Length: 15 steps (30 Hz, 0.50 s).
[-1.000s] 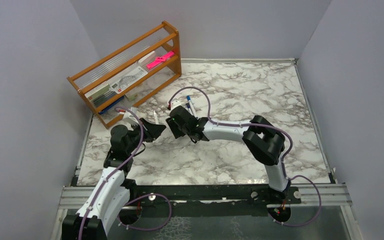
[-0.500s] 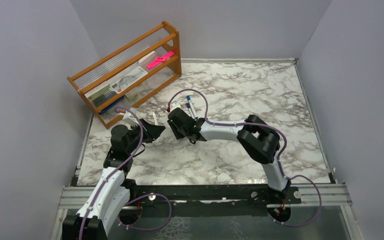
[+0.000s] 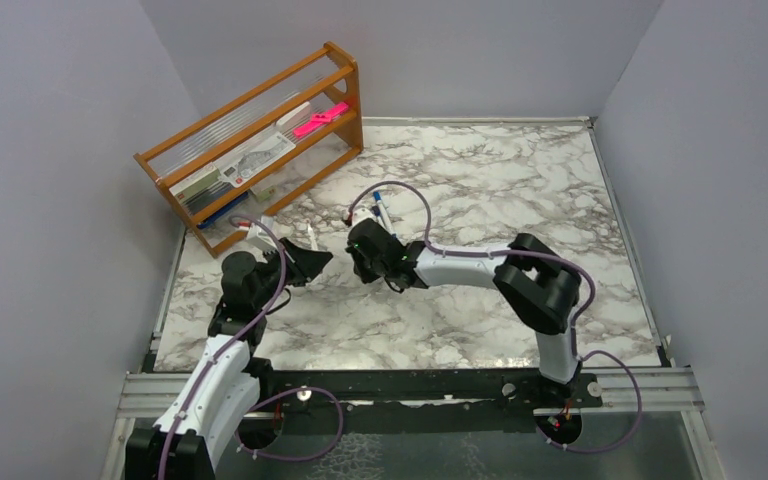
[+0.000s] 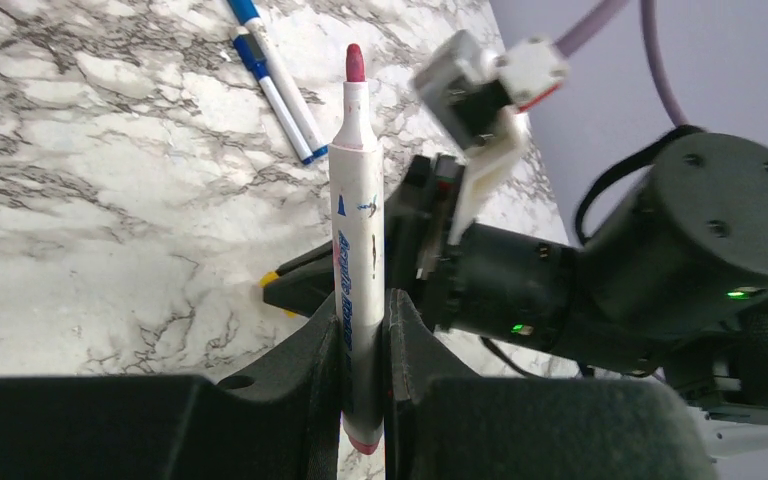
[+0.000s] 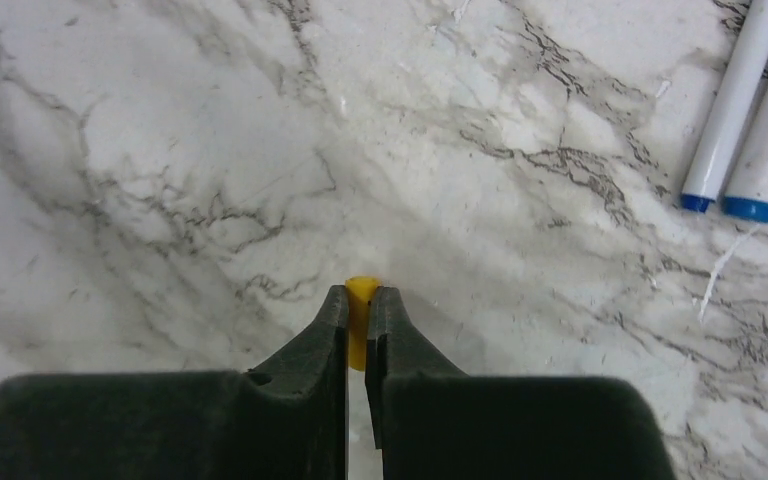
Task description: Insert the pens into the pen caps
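Note:
My left gripper [image 4: 363, 300] is shut on a white pen [image 4: 353, 200] that has a red tip [image 4: 354, 62] pointing up. Just beyond it, my right gripper [image 5: 358, 298] is shut on a small yellow pen cap [image 5: 361, 287], low over the marble; the cap also shows in the left wrist view [image 4: 271, 279]. Two more white pens with blue ends [image 5: 750, 110] lie side by side on the table, and from above they lie behind the right wrist [image 3: 380, 212]. In the top view both grippers face each other, left [image 3: 312, 262] and right [image 3: 362, 262].
A wooden rack [image 3: 260, 140] with a pink object [image 3: 320, 118] and other stationery stands at the back left. Grey walls enclose the marble table [image 3: 480, 190]. The right arm's purple cable [image 3: 400, 190] loops above the two loose pens.
The right gripper has closed onto the yellow cap and its wrist has shifted slightly right. The left gripper and its pen have stayed put.

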{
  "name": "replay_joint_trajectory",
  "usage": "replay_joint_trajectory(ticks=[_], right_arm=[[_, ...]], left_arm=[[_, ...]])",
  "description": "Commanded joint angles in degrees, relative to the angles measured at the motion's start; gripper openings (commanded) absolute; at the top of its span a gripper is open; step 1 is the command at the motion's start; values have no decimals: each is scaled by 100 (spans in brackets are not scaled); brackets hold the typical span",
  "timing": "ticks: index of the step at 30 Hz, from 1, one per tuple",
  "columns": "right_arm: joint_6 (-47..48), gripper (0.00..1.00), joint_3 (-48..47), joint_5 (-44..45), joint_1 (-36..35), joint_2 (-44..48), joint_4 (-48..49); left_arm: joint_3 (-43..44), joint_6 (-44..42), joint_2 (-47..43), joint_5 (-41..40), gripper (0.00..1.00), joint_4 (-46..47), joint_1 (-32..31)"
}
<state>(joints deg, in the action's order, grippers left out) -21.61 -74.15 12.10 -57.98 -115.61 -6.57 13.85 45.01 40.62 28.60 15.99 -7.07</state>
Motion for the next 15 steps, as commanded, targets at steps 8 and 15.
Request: replay_joint_trajectory(ticks=[8,15], right_arm=[[-1897,1,2097,-2061,1016,2335,3528],[-2444,1,2301,-2630,1078,2421,5094]], left_arm=[[-625,1420,-766,601,0,1678,-301],[-522,1169,-255,367,0,2187,-1466]])
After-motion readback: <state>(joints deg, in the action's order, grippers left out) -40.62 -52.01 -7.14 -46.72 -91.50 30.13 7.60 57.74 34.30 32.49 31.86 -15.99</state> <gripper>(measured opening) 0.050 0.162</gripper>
